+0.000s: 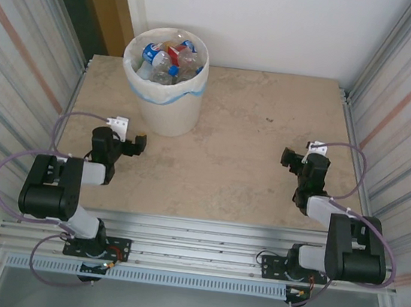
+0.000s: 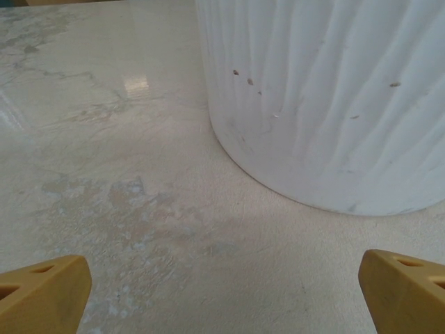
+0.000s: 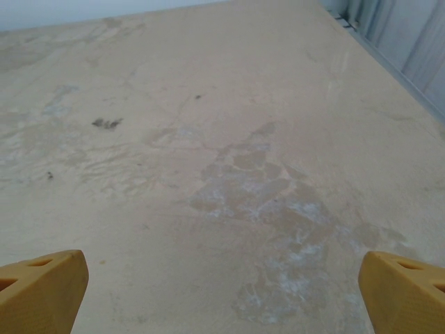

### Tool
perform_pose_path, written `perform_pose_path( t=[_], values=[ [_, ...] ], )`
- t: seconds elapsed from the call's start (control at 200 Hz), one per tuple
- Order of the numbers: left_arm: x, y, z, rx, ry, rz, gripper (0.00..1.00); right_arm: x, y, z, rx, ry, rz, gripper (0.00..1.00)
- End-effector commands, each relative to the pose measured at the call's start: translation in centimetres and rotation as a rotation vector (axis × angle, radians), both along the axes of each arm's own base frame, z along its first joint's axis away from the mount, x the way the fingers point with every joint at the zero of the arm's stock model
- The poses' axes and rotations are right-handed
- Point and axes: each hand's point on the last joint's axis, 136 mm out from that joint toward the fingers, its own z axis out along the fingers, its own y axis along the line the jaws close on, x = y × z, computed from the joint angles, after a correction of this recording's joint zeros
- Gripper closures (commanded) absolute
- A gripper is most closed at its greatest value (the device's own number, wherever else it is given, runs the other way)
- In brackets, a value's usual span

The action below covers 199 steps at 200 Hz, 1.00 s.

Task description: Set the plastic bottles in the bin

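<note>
plastic bottles (image 1: 169,58) in bin (image 1: 170,115) | blue, red labels | writing too small

Cream-white ribbed bin (image 1: 169,115), blue-banded bag (image 1: 157,93), red-and-blue-labelled bottles (image 1: 169,61), mottled beige table (image 1: 232,180).

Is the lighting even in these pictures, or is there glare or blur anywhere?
Top external view: soft, even light, sharp, with only a faint shadow by the bin. Left wrist view: a small white glare patch on the table left of the bin. Right wrist view: evenly lit; the right gripper's fingertips look slightly soft.
</note>
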Motion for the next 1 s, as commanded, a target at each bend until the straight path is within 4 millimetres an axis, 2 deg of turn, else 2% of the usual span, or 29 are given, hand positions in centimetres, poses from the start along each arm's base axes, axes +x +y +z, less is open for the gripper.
perform_pose_path(
  t=[0.0,0.06,0.235,0.361,0.516,0.591,0.992],
  values=[
    [0.5,0.2,0.7,0.002,-0.021,0.016,0.01,0.7,1.5,0.3,-0.049,-0.039,0.108,0.02],
    [0.5,0.2,0.8,0.002,-0.021,0.016,0.01,1.0,1.5,0.2,-0.055,-0.059,0.119,0.02],
    [0.5,0.2,0.7,0.002,-0.021,0.016,0.01,1.7,0.9,-2.1,-0.025,-0.039,0.109,0.02],
    [0.5,0.2,0.8,0.004,-0.021,0.017,0.01,2.2,-1.4,-2.6,0.045,0.003,0.011,0.02],
    [0.5,0.2,0.7,0.003,-0.020,0.016,0.01,2.3,-1.2,-2.6,0.015,0.006,0.007,0.02],
    [0.5,0.2,0.7,0.004,-0.021,0.017,0.01,2.5,0.4,-2.7,0.022,0.015,0.108,0.02],
    [0.5,0.2,0.7,0.004,-0.021,0.016,0.01,2.6,0.1,-2.6,0.045,0.014,0.112,0.02]
  ],
)
